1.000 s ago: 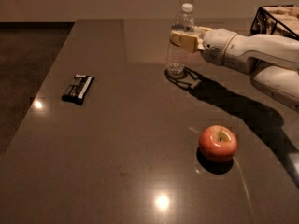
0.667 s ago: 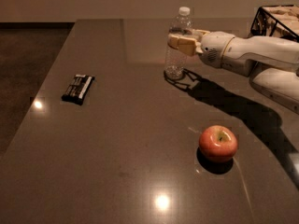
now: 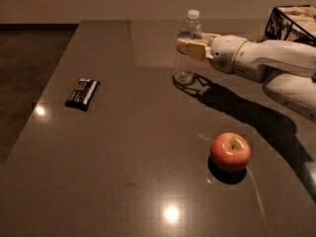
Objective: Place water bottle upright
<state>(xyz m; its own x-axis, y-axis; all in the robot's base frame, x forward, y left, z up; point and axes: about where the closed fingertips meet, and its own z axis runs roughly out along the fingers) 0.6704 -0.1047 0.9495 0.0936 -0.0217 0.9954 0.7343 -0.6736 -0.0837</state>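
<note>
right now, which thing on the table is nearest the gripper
The water bottle, standing upright with the gripper opening at its middle; the apple and the dark bar lie far from it.

1. The water bottle (image 3: 185, 72) is clear ribbed plastic with a white cap (image 3: 194, 14).
2. The gripper (image 3: 190, 44), at the bottle's middle on the table's far side, has tan fingers (image 3: 190, 50) opening at the bottle. Its arm (image 3: 269, 58) is creamy white.
3. The apple (image 3: 230, 151) is red with a yellowish patch by the stem.
4. The snack bar (image 3: 83, 93) is black with a pale stripe.
5. The table (image 3: 133, 147) is glossy grey-brown, dotted with bright light spots.
6. The basket (image 3: 273, 22) is black wire.
</note>
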